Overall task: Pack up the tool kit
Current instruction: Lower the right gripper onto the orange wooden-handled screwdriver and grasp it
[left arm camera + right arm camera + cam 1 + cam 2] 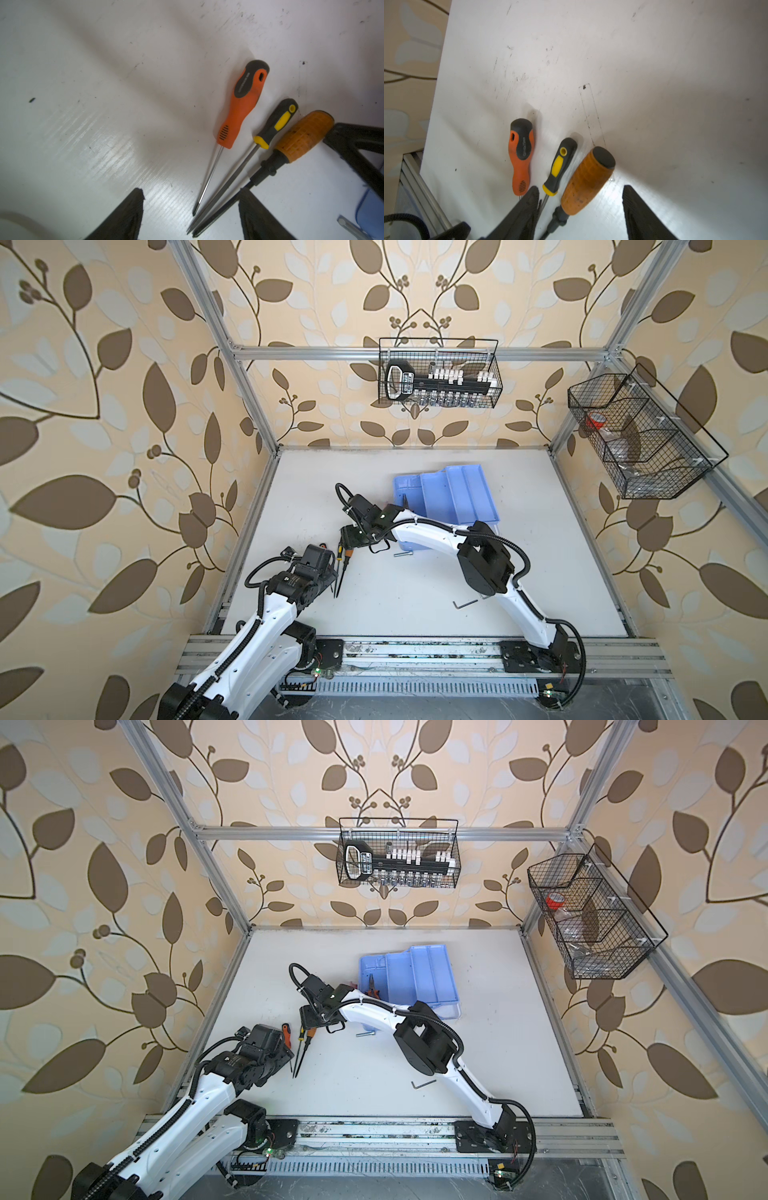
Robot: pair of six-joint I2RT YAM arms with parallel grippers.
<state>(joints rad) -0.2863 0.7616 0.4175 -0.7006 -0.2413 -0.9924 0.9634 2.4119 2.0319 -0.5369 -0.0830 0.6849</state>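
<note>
The tool kit (453,493) (419,973) stands open at the table's middle back, its blue trays spread, with pliers (372,986) inside. Three screwdrivers lie side by side on the table. One has an orange-black handle (243,104) (520,158), one is black-yellow (276,122) (558,166), and one has an amber handle (303,137) (587,180). My left gripper (191,207) (332,572) is open, with their tips between its fingers. My right gripper (581,199) (353,537) is open, its fingers either side of the amber handle and apart from it.
A hex key (464,604) lies near the table's front and a small metal bolt (403,554) in front of the kit. Two black wire baskets hang on the back wall (440,373) and the right wall (640,435).
</note>
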